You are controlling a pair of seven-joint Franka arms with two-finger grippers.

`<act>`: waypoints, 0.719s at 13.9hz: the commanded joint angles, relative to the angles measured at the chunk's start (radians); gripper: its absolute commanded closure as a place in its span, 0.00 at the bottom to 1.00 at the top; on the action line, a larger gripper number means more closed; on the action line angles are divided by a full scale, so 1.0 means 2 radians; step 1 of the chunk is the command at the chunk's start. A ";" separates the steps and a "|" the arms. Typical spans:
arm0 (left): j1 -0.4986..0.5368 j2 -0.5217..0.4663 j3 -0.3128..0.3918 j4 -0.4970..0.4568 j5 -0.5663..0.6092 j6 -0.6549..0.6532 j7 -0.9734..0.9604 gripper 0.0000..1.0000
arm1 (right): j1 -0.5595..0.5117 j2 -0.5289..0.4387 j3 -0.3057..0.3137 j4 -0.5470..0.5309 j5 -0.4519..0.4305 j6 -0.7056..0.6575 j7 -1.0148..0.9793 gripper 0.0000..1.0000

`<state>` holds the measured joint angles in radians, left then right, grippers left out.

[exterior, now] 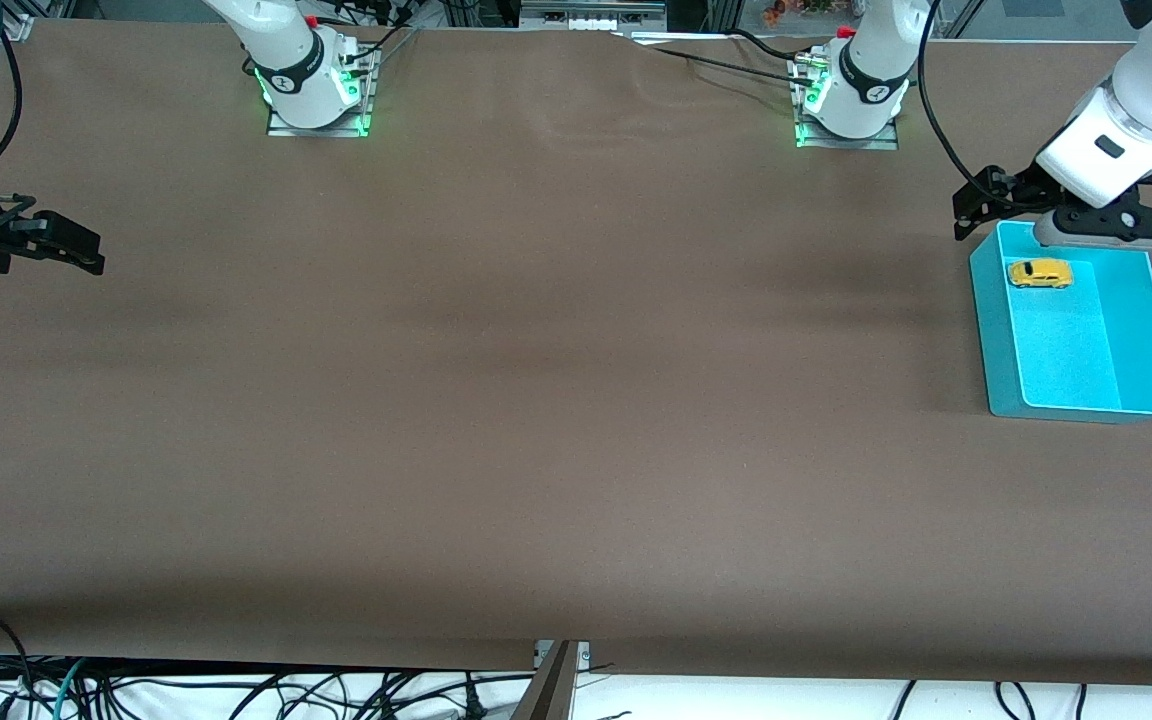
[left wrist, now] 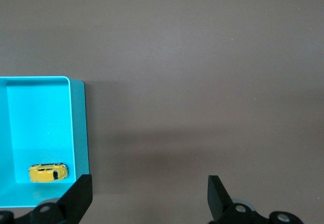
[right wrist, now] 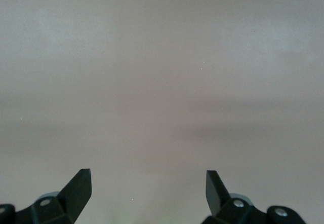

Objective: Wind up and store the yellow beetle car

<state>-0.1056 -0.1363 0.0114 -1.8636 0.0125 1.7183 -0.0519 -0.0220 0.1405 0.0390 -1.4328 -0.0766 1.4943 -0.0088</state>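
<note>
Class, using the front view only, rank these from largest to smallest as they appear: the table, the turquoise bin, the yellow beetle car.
1. Table, largest by far.
2. Turquoise bin, at the left arm's end of the table.
3. Yellow beetle car, lying inside the bin, clearly smallest.

A bright yellow toy car (exterior: pixel 1041 273) with dark windows lies in a turquoise bin (exterior: pixel 1149 330) on a plain brown table (exterior: pixel 536 400).

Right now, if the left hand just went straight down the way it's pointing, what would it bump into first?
Probably bare table. The open left hand points down beside the turquoise bin that holds the yellow beetle car; one finger sits close to its wall and might clip it.
</note>
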 commanded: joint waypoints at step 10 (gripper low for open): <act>0.033 0.058 -0.037 0.067 -0.012 -0.009 -0.001 0.00 | -0.005 -0.002 0.004 -0.003 -0.005 0.004 -0.006 0.00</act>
<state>-0.0551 -0.0509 -0.0520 -1.7787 0.0123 1.7253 -0.0528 -0.0220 0.1409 0.0390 -1.4329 -0.0766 1.4943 -0.0088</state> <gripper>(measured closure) 0.000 0.000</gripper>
